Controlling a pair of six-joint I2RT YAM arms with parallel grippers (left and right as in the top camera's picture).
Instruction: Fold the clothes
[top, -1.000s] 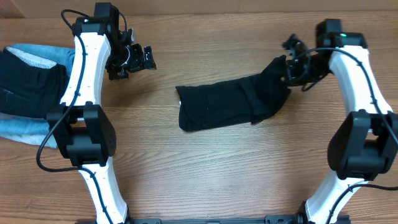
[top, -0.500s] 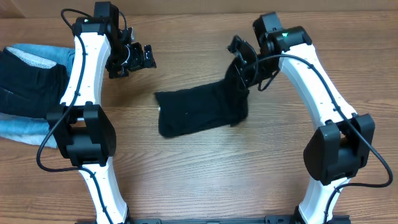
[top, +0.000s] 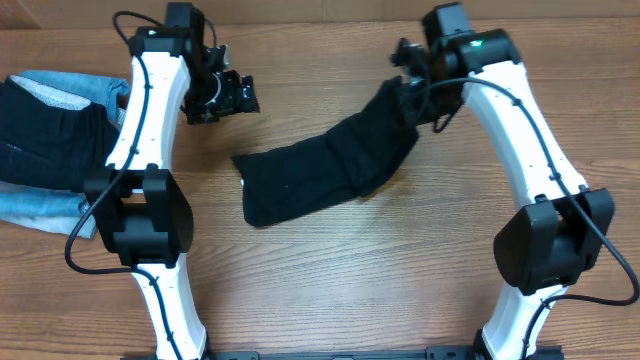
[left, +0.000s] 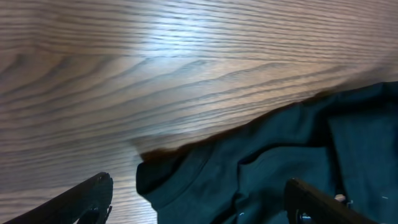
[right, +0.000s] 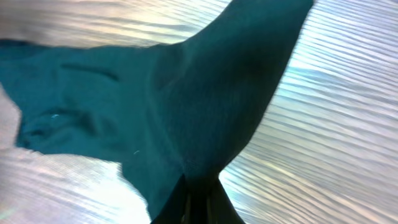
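The black T-shirt lies folded into a long strip across the middle of the wooden table. Its right end is lifted off the table. My right gripper is shut on that raised end, and the right wrist view shows the cloth hanging from the closed fingers. My left gripper is open and empty, above the table beyond the shirt's left end. In the left wrist view the shirt's edge lies between the spread fingers, apart from them.
A pile of light-blue denim with a dark folded garment on it lies at the table's left edge. Bare wood surrounds the shirt.
My right gripper has carried the shirt's right end up and to the left, dragging the whole shirt leftward. The left arm has shifted slightly to the right.
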